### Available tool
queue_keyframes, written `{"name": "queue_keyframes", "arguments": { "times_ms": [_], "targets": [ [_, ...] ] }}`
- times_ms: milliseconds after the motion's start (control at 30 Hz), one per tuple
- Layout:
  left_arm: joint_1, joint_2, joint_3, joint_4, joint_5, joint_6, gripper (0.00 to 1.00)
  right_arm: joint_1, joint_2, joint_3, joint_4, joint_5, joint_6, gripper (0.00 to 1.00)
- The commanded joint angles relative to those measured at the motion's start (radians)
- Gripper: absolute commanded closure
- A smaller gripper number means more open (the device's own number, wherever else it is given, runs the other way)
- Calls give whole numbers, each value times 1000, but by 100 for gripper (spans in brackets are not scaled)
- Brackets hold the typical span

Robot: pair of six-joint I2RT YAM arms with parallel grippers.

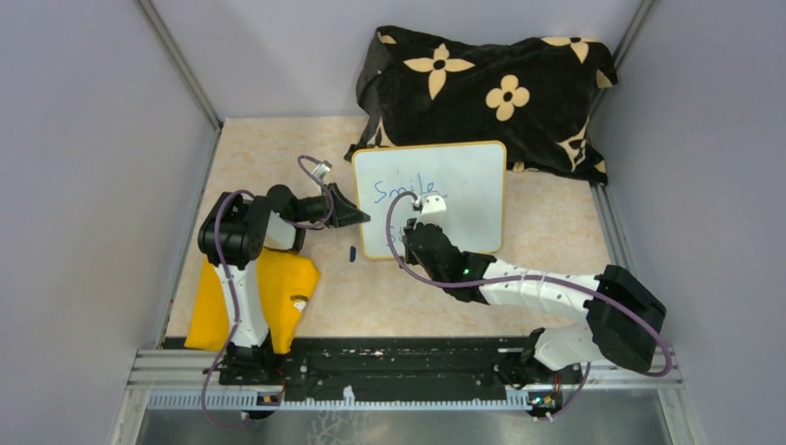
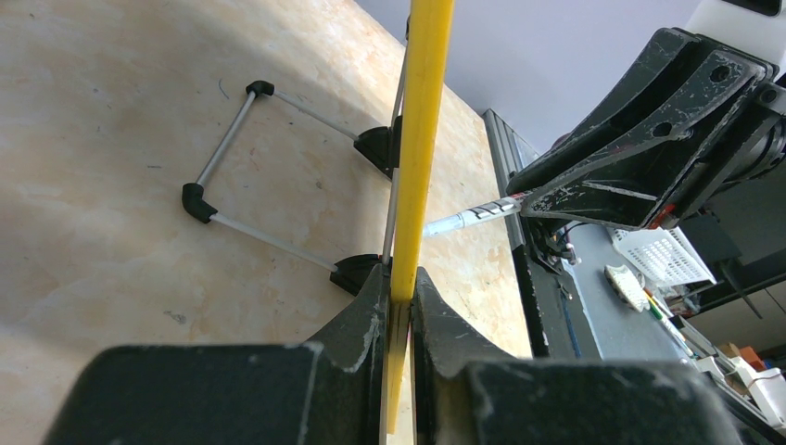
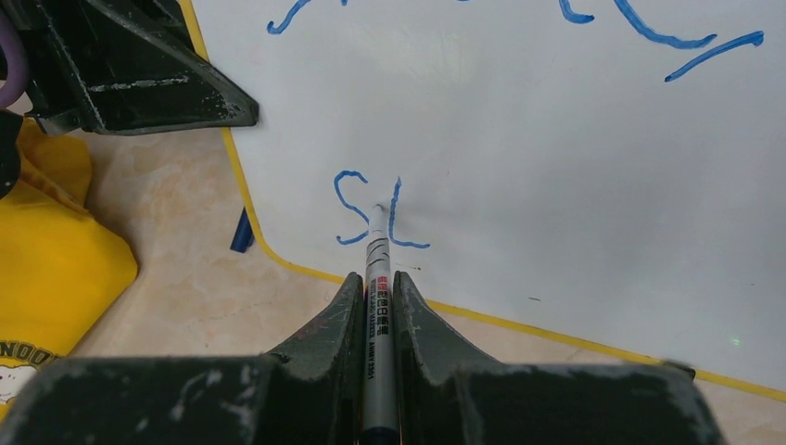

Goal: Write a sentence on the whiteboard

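left claw point(image 2: 399, 278): pressed onto the yellow rim of the whiteboard point(image 1: 473, 199), one finger on each face, at the board's left edge. the board stands propped on the table point(image 1: 556, 232), tilted back, straight ahead of both claws. from the left claw's side i see the board edge-on, with its wire stand point(image 2: 222, 153) and black feet on the back face, to the left of the rim.

right claw point(image 3: 375, 283): pinching a marker point(image 3: 377, 306) that runs forward between the fingers. its tip touches the white face near the lower left corner, between two blue strokes point(image 3: 348, 209) just ahead of the claw. a blue word, "smile" point(image 1: 403, 190), sits higher on the board, beyond the tip.

surroundings: a small blue cap point(image 3: 242, 232) lies on the table left of the right claw, just beside the board's corner. further left and nearer me lies a yellow printed cloth point(image 1: 278, 287), under the left arm. a black flowered cloth point(image 1: 482, 83) is heaped behind the board, touching its top edge. the two claws stand close at the board's left side, apart from each other.
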Motion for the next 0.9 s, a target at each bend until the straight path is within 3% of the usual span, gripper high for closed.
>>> {"name": "queue_keyframes", "arguments": {
  "times_ms": [0, 567, 867],
  "targets": [
    [-17, 63, -6, 224, 5, 1, 100, -22, -3, 26, 12, 50, 18, 100],
    [-17, 60, -7, 221, 5, 2, 100, -33, -69, -27, -18, 56, 31, 100],
    [-17, 62, -5, 221, 5, 1, 100, -33, -191, -75, 21, 23, 11, 100]
  ]
}}
